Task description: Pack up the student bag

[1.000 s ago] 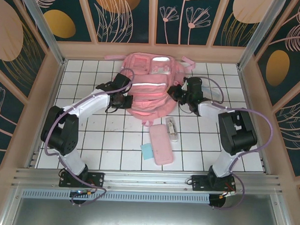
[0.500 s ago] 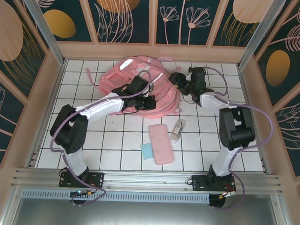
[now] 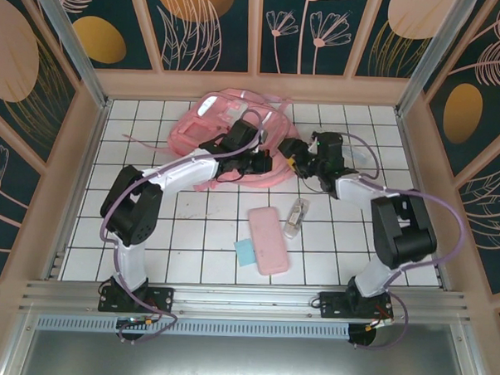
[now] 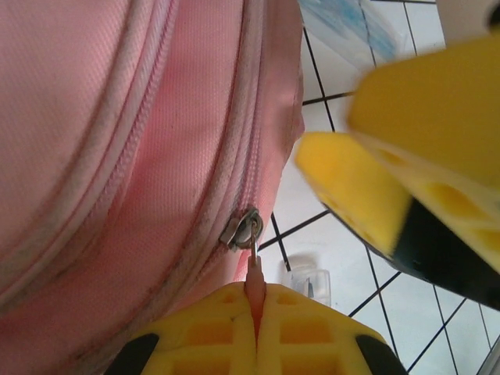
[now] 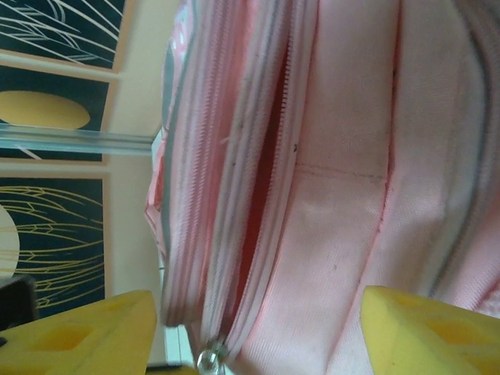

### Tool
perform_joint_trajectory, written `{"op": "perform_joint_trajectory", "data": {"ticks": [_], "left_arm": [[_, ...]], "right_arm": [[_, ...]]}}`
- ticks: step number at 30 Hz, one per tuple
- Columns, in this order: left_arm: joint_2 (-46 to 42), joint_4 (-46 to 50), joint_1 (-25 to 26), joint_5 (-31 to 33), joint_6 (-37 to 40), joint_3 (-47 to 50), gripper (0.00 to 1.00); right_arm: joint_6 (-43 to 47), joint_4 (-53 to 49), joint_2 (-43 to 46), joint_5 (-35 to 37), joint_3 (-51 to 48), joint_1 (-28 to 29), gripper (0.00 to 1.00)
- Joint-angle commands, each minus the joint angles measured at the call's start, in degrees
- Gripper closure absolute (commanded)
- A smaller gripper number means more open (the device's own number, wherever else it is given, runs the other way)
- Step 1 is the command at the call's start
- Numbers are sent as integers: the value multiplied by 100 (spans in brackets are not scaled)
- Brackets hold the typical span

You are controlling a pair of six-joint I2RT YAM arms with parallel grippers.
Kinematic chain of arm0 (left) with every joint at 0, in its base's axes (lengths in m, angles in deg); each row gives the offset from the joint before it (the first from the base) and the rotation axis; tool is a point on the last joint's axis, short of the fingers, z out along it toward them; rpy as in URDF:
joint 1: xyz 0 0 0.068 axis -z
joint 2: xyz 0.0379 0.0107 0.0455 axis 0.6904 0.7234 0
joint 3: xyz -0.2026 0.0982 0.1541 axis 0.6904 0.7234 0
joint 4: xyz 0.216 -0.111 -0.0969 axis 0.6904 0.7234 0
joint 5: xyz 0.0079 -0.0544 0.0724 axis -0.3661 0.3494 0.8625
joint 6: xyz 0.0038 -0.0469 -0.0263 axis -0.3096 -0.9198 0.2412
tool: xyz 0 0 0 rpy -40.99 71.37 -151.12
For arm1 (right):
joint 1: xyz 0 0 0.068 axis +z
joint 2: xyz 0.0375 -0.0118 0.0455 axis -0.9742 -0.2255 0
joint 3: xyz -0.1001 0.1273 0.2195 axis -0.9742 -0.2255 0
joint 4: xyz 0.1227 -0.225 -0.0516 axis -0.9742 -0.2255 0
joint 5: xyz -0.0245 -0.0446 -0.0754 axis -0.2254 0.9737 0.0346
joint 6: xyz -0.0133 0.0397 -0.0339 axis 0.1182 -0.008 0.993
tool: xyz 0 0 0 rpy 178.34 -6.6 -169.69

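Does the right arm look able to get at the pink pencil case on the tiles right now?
Probably yes. The pencil case lies flat on open tiles with nothing on top, and the right gripper, up by the backpack, is open.

The student bag [image 4: 117, 156] is matt woven cloth, its zip pull [image 4: 248, 231] shiny metal, the table [image 3: 190, 235] glossy tile.

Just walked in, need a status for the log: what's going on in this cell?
Both arms are at the student bag on the far side of the table. The left gripper is shut on a zipper pull. The right gripper is open close by, facing a partly open zipper. A pink pencil case, a small clear item and a blue item lie unpacked on the tiles.
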Motion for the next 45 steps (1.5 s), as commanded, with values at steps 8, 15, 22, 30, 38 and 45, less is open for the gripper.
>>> {"op": "perform_joint_trajectory", "data": {"ticks": [8,15,22,30,38,45], "left_arm": [[-757,65,237,241,223,443,100],[-962,1170,-496,1521,637,1032,100],[-1568,1516,-1067,1858,799,1593,100],[-1596,723,-1031,439,276,1893,100],[-1769,-363,-334,117,-443,1868,70],[-1540,-711,48,422,-672,1661,54]], "right_arm": [[-705,1502,-1226,-392,391,140,100],[-299,989,-550,-138,139,12,100],[-202,817,-548,-155,337,-71,100],[-262,822,-564,-213,543,54,100],[-972,1010,-497,-11,616,420,100],[-1113,612,-555,86,1141,691,100]]}}
